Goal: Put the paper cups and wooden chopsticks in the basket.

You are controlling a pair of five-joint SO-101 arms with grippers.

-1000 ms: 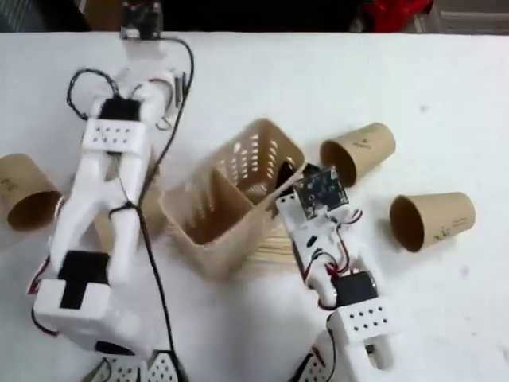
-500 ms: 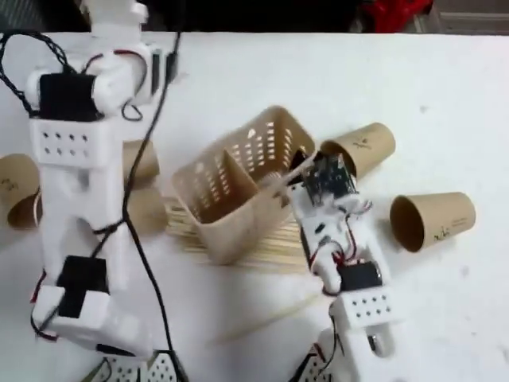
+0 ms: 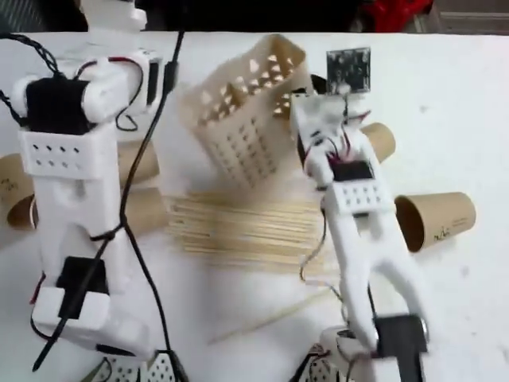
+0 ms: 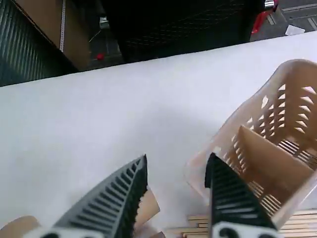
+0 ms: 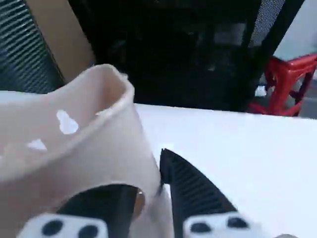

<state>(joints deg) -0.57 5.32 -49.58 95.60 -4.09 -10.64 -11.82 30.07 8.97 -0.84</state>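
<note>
Currently right claw clamps basket wall, basket tilted; left claw open, empty, near basket; chopsticks, paper cups beside basket, unloaded; step judged basket repositioning; next likely: set basket upright.

Both arms are white blocky plastic with black motors and dotted holes, the left arm hung with black cables, the right arm with red wires, fingers ridged black.

The beige slotted basket tilts steeply beside a loose spread of wooden chopsticks; brown paper cups lie sideways nearby.
</note>
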